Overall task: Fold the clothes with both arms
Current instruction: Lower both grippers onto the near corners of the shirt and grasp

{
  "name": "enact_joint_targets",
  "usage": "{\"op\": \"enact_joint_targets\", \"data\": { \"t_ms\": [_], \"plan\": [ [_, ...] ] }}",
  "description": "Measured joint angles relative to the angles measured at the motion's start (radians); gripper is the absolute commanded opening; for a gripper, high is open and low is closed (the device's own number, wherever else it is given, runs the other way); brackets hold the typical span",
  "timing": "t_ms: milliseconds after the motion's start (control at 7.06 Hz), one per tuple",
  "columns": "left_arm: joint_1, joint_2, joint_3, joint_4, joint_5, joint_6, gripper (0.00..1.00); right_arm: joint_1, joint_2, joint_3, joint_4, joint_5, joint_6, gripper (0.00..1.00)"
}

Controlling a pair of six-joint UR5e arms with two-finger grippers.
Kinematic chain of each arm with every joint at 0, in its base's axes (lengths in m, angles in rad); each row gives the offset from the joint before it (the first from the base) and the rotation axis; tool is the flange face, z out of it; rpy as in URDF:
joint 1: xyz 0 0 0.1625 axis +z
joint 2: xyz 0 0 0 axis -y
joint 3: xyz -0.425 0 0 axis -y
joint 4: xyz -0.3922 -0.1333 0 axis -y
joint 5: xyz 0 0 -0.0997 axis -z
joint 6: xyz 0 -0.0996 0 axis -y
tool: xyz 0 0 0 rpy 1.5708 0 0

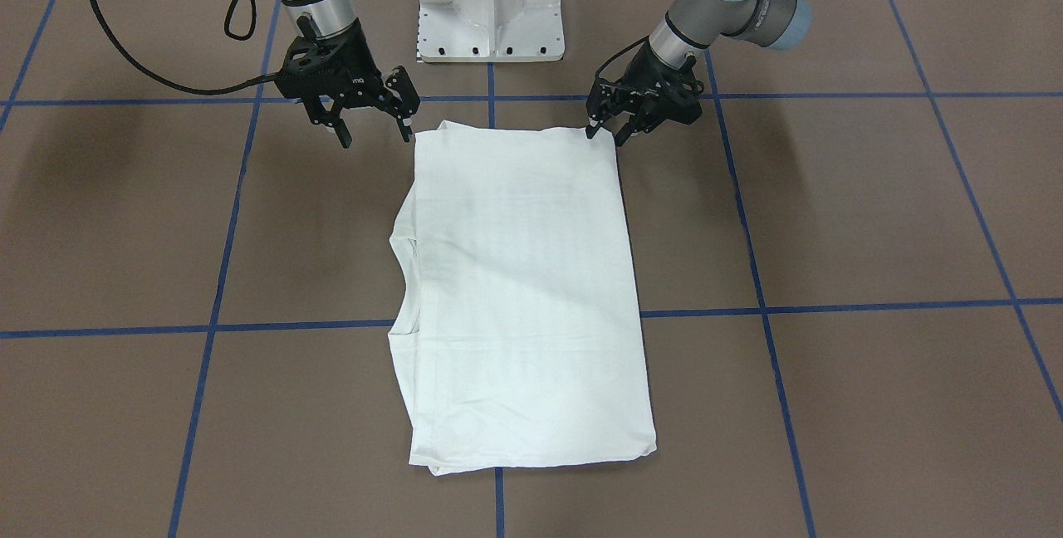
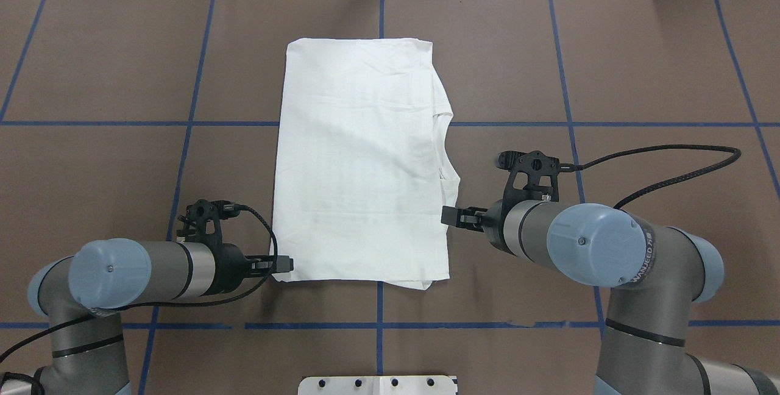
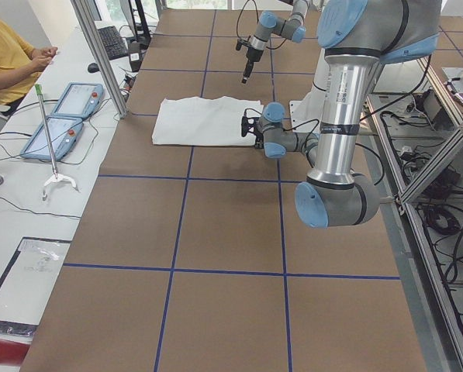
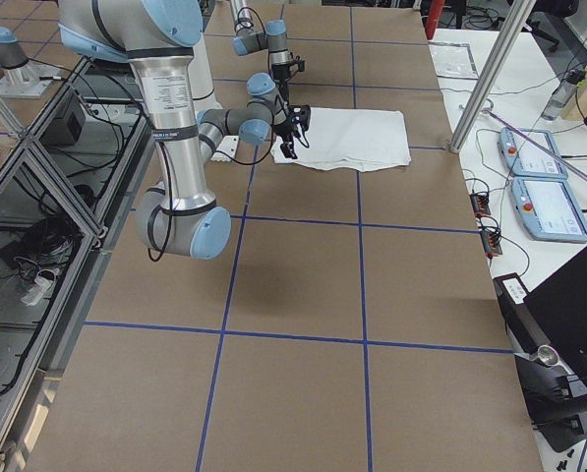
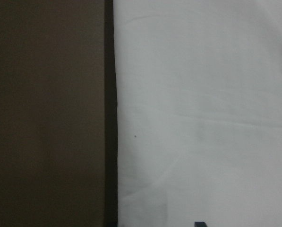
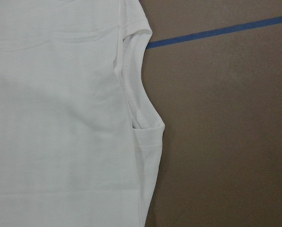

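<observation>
The white shirt (image 1: 523, 297) (image 2: 359, 163) lies flat on the brown table, folded into a tall rectangle. Its ribbed neck (image 2: 445, 145) (image 6: 136, 94) opens at the edge on my right arm's side. No printed text shows. My left gripper (image 1: 606, 134) (image 2: 285, 265) is low at the shirt's near corner, with its fingers apart and the corner lying flat on the table. The left wrist view shows only the shirt's edge (image 5: 202, 94) and the table. My right gripper (image 1: 375, 137) (image 2: 450, 215) hangs wide open beside the other near corner, holding nothing.
The white pedestal base (image 1: 490, 7) stands at the table's near edge between the arms. Blue tape lines (image 1: 764, 305) grid the brown table. A seated person (image 3: 6, 62) and teach pendants (image 3: 68, 116) are beyond the far side, past a metal post (image 3: 99, 54).
</observation>
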Motion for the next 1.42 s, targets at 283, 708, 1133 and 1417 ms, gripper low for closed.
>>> {"op": "enact_joint_targets", "data": {
  "t_ms": [283,708,1133,1417],
  "plan": [
    [0.005,-0.015,0.001,0.018,0.017,-0.003,0.0,-0.002,-0.001,-0.001,0.0,-0.001,0.0,1.0],
    [0.005,-0.016,-0.01,0.02,0.056,-0.007,0.0,-0.026,0.007,-0.002,-0.009,-0.001,0.093,1.0],
    [0.004,-0.016,-0.018,0.02,0.061,-0.008,0.0,-0.118,0.102,-0.043,-0.151,-0.072,0.398,0.89],
    [0.004,-0.016,-0.02,0.019,0.061,-0.008,0.0,-0.149,0.183,-0.124,-0.255,-0.08,0.537,0.85]
  ]
}}
